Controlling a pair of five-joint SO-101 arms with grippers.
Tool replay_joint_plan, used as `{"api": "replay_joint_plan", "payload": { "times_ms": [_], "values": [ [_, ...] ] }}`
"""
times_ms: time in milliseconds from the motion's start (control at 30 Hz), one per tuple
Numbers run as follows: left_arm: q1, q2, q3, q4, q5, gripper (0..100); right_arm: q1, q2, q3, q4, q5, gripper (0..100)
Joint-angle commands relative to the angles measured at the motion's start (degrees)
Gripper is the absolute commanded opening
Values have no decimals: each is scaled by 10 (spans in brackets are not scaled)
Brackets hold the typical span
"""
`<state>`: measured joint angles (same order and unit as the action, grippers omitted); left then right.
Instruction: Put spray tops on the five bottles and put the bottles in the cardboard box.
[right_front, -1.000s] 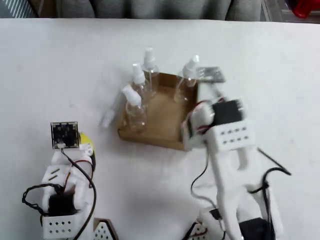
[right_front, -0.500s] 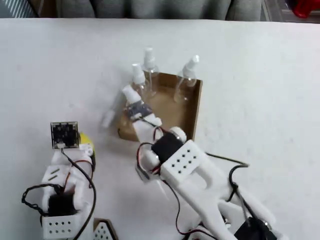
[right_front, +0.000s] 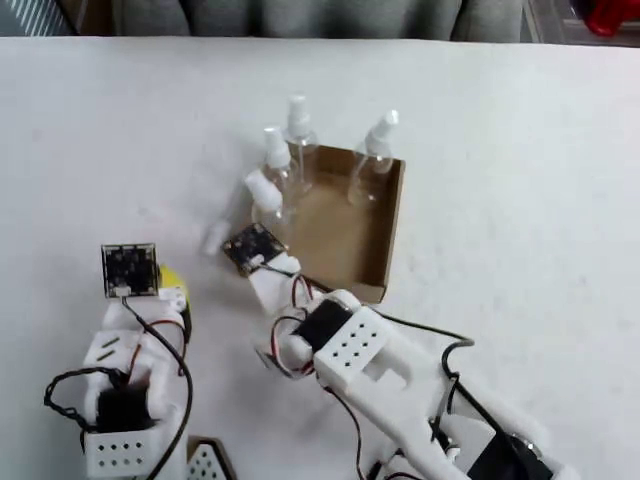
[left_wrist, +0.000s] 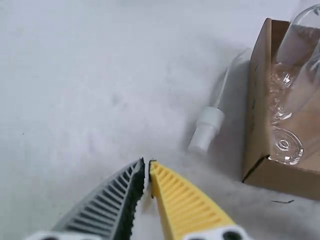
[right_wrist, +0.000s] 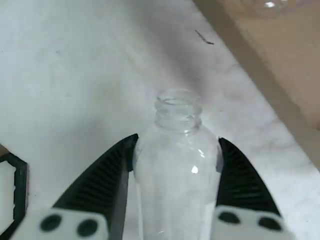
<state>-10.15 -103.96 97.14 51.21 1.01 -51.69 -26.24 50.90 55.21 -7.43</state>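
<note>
One white table (right_front: 520, 150) carries everything. The right arm (right_front: 365, 350) stretches from the table's near edge toward its middle. Its end effector (right_wrist: 177, 142) is clamped on the body of a clear open-necked bottle (right_wrist: 175, 185), a finger on each side. This bottle is held just outside the cardboard box (right_front: 393, 225), by the box corner facing the table's near left. The box sits around the table's middle, and four bottles (right_front: 372, 165) with white spray tops stand upright in it along its far and left sides. The left arm (right_front: 125, 400) is at the near left corner, its end effector (left_wrist: 147, 163) narrowed to a slit and holding nothing. A loose spray top (left_wrist: 206, 129) lies on the table just beside the box wall that faces the left edge.
</note>
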Motion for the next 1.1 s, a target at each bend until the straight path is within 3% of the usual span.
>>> {"api": "replay_joint_plan", "payload": {
  "times_ms": [0, 200, 333, 500, 867, 1067],
  "values": [
    [2, -7, -2, 0, -4, 24, -5, -13, 1, -15, 10, 248],
    [2, -7, -2, -1, -4, 24, -4, -13, 8, -12, 8, 419],
    [2, -7, -2, -1, -4, 24, -4, -19, 16, -10, 11, 433],
    [2, -7, -2, -1, -4, 24, -4, -20, -2, 68, 12, 375],
    [2, -7, -2, 0, -4, 24, 0, -20, -84, 284, 13, 122],
    [2, -7, -2, 1, -4, 24, 73, -20, -119, 350, 21, 91]
  ]
}}
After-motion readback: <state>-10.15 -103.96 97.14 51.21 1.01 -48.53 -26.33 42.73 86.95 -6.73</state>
